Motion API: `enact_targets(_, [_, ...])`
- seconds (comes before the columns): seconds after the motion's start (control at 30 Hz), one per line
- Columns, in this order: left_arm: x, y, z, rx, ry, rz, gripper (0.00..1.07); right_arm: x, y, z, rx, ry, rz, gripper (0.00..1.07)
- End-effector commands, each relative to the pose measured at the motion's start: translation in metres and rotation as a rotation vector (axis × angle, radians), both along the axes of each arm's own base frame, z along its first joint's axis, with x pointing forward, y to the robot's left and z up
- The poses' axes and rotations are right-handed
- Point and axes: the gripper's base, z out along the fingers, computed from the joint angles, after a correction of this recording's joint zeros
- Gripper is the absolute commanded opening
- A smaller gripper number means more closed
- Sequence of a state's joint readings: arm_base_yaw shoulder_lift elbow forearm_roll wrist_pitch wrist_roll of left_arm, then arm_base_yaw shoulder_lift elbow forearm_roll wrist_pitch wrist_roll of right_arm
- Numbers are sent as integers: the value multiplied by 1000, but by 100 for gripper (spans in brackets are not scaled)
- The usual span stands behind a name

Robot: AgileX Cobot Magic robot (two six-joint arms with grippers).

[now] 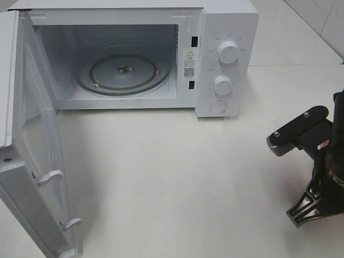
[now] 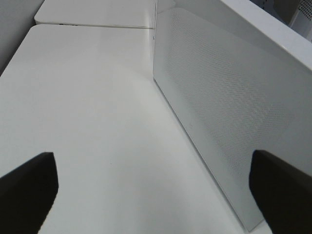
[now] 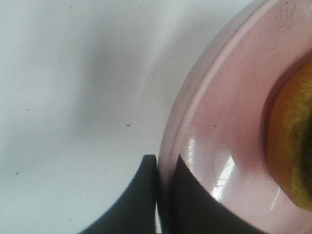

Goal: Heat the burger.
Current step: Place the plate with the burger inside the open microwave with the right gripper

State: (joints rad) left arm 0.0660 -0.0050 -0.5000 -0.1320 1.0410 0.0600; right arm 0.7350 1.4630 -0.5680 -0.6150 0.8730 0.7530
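Only a golden-yellow edge of the burger (image 3: 292, 141) shows, in the right wrist view, resting on a shallow pink plate (image 3: 229, 97). My right gripper (image 3: 163, 163) is shut on the plate's rim, one dark finger outside it and one inside. In the exterior high view only the right arm (image 1: 317, 161) appears, at the right edge of the table; burger and plate lie outside that view. My left gripper (image 2: 156, 195) is open with nothing between its fingers, and hovers over the white table beside the microwave door (image 2: 219, 107).
The white microwave (image 1: 226, 32) stands at the back with its door (image 1: 37, 161) swung wide open to the left. Its glass turntable (image 1: 123, 72) is bare. White tabletop (image 1: 177, 177) stretches in front of the oven.
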Motion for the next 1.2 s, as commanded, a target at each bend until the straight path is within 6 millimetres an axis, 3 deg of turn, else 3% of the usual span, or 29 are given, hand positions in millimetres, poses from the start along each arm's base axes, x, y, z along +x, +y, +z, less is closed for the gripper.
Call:
enact_targets(0.03, [-2,0,0,-2,-22,-5,100,-5,1,4,-46,-9,38,0])
enact_targets(0.37, [-2,0,0,-2,-22,-5,100,-32,34,4,-48,0,244,0])
enact_targets(0.77, [-2,0,0,-2,-22,-5,100,-49,52,4,-51,3,411,0])
enact_targets(1.2, [-2,0,0,-2,-22,-5,100,-51,70,3,-80,65,873,0])
